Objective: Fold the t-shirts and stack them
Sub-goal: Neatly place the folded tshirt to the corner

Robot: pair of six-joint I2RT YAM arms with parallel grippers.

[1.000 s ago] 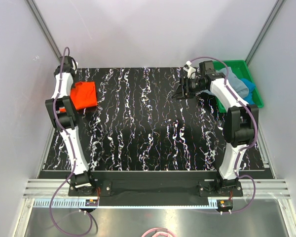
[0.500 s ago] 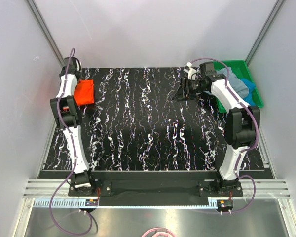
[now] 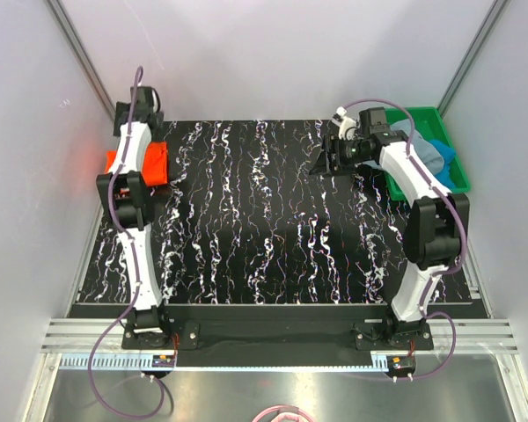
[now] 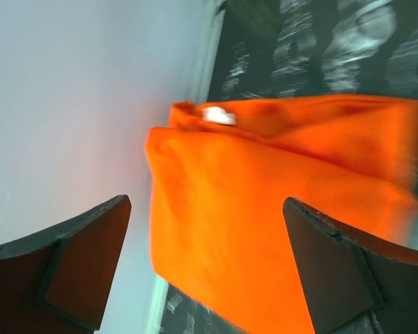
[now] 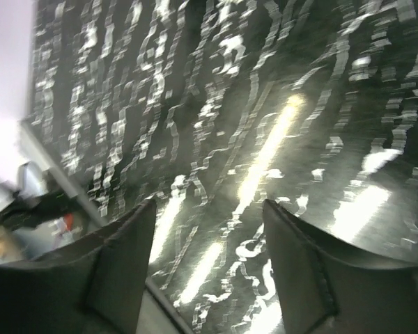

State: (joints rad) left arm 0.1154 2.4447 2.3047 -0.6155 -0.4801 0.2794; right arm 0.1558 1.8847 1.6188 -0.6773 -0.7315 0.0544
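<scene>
Orange t-shirt (image 3: 155, 162), folded, lies at the bench's (image 3: 264, 229) far left edge by the wall (image 3: 35, 176), the left hand (image 4: 205, 204) wide open over it, gripping nothing. The right hand (image 5: 209, 209) hangs part-open and empty.

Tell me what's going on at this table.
The left gripper hangs open over the folded orange t-shirt at the far-left edge of the table, not gripping it. The right gripper is open and empty above the table near the green tray, which holds the grey-blue t-shirt and bright blue t-shirt.
</scene>
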